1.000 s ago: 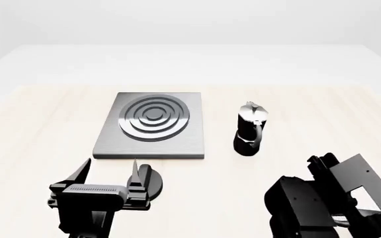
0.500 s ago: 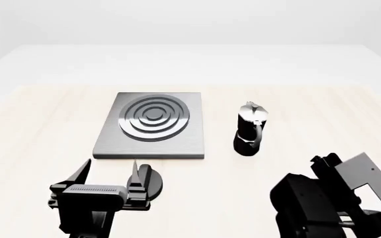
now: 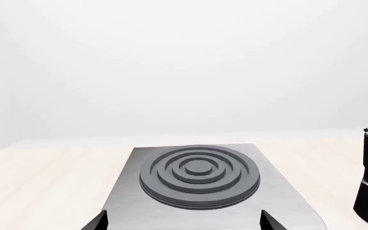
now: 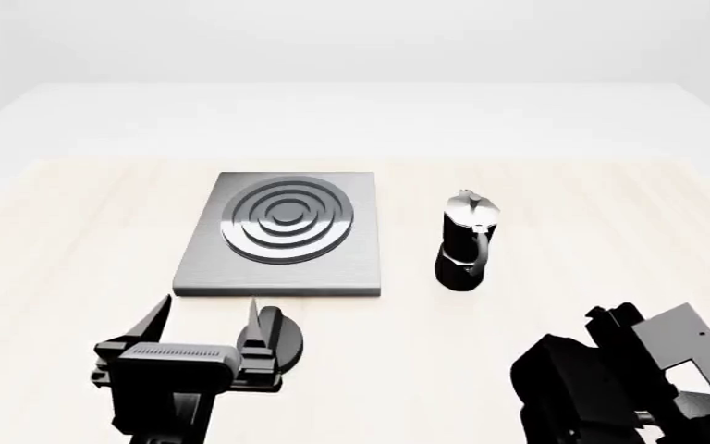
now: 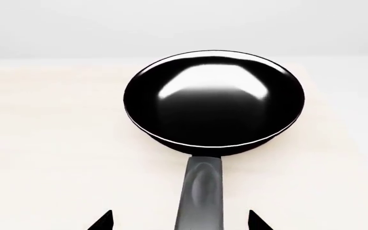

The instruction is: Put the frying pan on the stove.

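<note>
The right hand is sitting with its two fingertips spread wide, one on each side of the frying pan handle, not touching it as far as I can see, so it's gripping nothing. That pan is lying flat on the pale wood counter, bowl away from the hand, handle pointing back at it. In the head view only a sliver of the pan's rim is showing, at the right edge, with the bulky black right arm low in the corner.

The left hand is hovering over the counter with its two fingers wide apart too, nothing between them. A small black round knob is sitting just beside its inner finger. Straight ahead of that hand is the stove, one flat grey plate with one ringed burner, nothing on it. Off to the stove's right, apart from it, one black-and-silver moka pot is standing upright.

So: one pan, one stove, one moka pot, one knob.
</note>
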`<state>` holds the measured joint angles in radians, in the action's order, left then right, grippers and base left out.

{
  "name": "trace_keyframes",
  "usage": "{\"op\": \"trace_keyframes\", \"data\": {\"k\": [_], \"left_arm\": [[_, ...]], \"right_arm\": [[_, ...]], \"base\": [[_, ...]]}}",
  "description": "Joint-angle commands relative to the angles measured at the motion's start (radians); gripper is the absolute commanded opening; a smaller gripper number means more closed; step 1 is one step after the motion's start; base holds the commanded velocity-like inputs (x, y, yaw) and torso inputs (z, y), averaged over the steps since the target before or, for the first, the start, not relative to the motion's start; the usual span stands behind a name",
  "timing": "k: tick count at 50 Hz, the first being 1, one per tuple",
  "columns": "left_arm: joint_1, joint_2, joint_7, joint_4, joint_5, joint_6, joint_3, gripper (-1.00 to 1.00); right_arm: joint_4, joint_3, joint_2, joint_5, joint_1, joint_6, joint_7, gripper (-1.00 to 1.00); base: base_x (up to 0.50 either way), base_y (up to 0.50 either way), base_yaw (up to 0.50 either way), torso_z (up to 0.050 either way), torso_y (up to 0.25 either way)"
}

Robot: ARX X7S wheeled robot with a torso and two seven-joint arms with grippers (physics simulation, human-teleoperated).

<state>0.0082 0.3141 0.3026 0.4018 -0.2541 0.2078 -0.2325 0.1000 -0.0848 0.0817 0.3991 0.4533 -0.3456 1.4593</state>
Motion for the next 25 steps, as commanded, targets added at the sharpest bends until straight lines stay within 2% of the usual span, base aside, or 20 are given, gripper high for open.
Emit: {"op": "trace_keyframes", "data": {"k": [1, 25], "left_arm": [[0.000, 0.001, 0.002, -0.008, 0.000, -0.006, -0.006, 1.00], [-0.004, 0.006, 0.012, -0.008, -0.003, -0.005, -0.013, 1.00]], "right_arm": [[0.019, -0.014, -0.002, 0.008, -0.010, 0.021, 0.001, 1.00], [0.091, -0.030, -0.008, 0.047, -0.010, 0.058, -0.026, 1.00]], "base": [[0.00, 0.00, 0.00, 0.000, 0.000], [0.00, 0.00, 0.00, 0.000, 0.000]]}}
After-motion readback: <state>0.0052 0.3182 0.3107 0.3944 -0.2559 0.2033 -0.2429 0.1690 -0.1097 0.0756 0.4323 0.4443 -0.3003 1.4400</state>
